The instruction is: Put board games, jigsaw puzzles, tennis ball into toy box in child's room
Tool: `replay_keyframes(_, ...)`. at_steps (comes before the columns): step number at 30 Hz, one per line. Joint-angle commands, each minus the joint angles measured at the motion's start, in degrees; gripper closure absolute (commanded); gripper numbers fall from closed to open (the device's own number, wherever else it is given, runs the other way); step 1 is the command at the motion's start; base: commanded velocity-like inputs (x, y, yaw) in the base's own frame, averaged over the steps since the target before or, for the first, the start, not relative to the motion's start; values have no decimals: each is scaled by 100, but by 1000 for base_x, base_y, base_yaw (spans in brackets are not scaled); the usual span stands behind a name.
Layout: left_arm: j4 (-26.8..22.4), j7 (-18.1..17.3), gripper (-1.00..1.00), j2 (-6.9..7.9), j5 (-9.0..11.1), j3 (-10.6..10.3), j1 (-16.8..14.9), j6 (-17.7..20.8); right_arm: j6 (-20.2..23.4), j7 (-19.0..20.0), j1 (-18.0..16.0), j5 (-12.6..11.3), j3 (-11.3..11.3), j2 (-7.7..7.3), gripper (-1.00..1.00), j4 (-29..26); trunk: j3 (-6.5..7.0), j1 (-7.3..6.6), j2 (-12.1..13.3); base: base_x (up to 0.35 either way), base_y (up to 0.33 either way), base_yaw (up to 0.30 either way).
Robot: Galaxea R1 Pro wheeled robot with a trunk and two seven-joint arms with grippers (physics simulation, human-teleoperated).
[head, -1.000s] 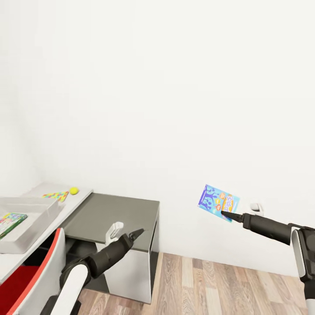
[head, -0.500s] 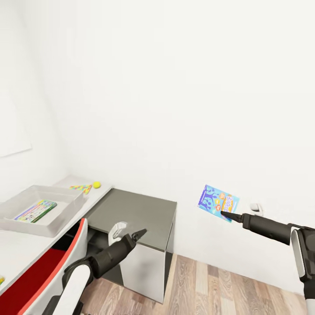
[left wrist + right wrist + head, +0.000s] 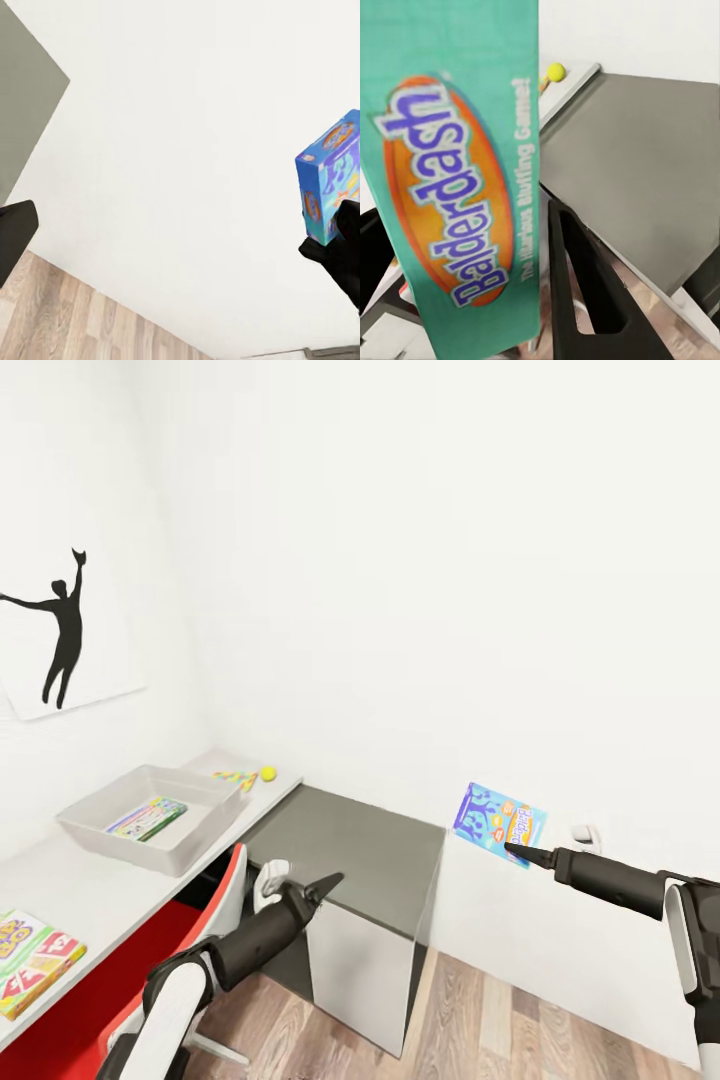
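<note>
Balderdash board game (image 3: 499, 823) pinched in the right gripper (image 3: 516, 850), held up before the wall. Toy box (image 3: 95, 828) on the table (image 3: 95, 890), tennis ball (image 3: 268, 772) beyond. Left gripper (image 3: 318, 887): jaw state unclear.

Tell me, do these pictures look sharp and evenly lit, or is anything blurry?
Head view: flat, even light, crisp edges, faint shadows; the blue cardboard board game box reads sharply in the right gripper. Right wrist view: its teal "Balderdash" side sits very close and looks soft, but the small yellow tennis ball is fairly sharp. Left wrist view: plain wall, no glare.
</note>
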Motion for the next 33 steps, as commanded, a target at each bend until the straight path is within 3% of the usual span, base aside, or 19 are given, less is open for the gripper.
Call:
replay_keyframes(1, -3, -89, -100, -5, -11, 5, -34, 30, 54, 35, -5, 5, -8, -1, 100, -4, -11, 3, -12, 0, 0, 297)
replay_keyframes(10, -15, -301, -100, -7, 32, 12, -486, 171, 54, 34, -5, 6, -4, 2, 100, -4, -11, 3, -12, 0, 0, 296)
replay_keyframes(17, 0, -166, -100, 8, 40, 67, -886, 412, 54, 35, -8, 1, -8, -1, 100, -1, -11, 3, -12, 0, 0, 297)
replay_keyframes(22, 14, 272, -100, 51, 52, 212, -1240, 504, 54, 35, -12, -5, -15, -2, 100, 3, -11, 3, -12, 0, 0, 297)
replay_keyframes(23, 9, 667, -100, 63, 139, 364, -1479, 631, 54, 33, -11, -5, -12, -2, 100, 4, -11, 3, -12, 0, 0, 296)
replay_keyframes(24, 9, 667, -100, 63, 139, 364, -1479, 631, 54, 33, -11, -5, -12, -2, 100, 4, -11, 3, -12, 0, 0, 296)
replay_keyframes(25, 15, 909, -100, 64, 226, 429, -1572, 697, 54, 31, -12, -1, -7, -3, 100, 4, -11, 3, -12, 0, 0, 297)
replay_keyframes(29, 114, 1313, -100, 56, 339, 501, -1702, 769, 60, 31, -10, -2, 7, -3, 100, 0, -11, 3, -12, 0, 0, 297)
replay_keyframes(33, 274, 1582, -100, 36, 362, 508, -1755, 787, 56, 32, -13, -4, 9, -3, 100, -3, -11, 3, -12, 0, 0, 296)
